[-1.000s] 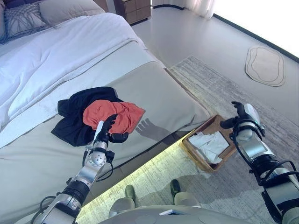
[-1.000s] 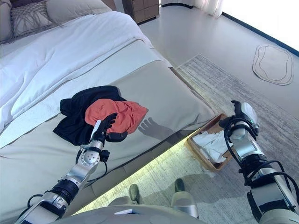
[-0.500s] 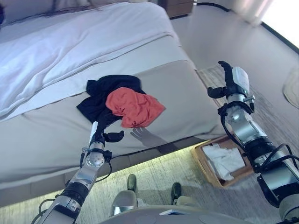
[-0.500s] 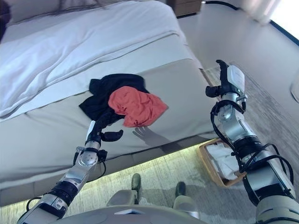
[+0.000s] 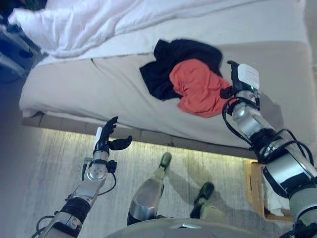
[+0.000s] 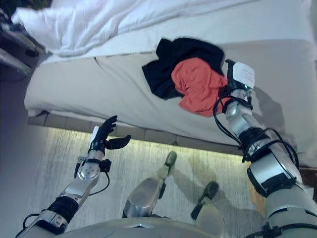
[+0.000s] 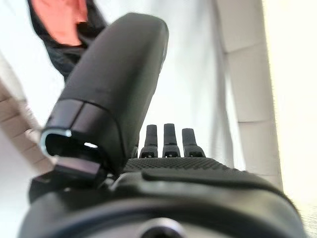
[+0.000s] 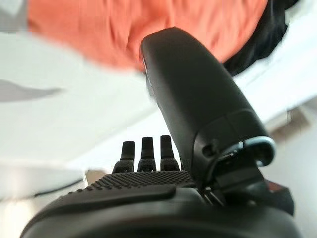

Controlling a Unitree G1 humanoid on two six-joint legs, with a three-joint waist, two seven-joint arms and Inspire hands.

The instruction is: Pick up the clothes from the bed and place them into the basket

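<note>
On the bed [image 5: 99, 89], my open, empty right hand [image 5: 237, 82] should drop onto the orange shirt [image 5: 198, 87] and squeeze; my left hand [image 5: 106, 139] waits open.

Bare grey bed cover [image 5: 99, 89] lying open left of the clothes pile [image 5: 190, 79], right hand [image 5: 237, 82] crowding its right edge, rumpled white duvet [image 5: 99, 22] blocking behind, left hand [image 5: 106, 141] hovering over open rug [image 5: 44, 168]
</note>
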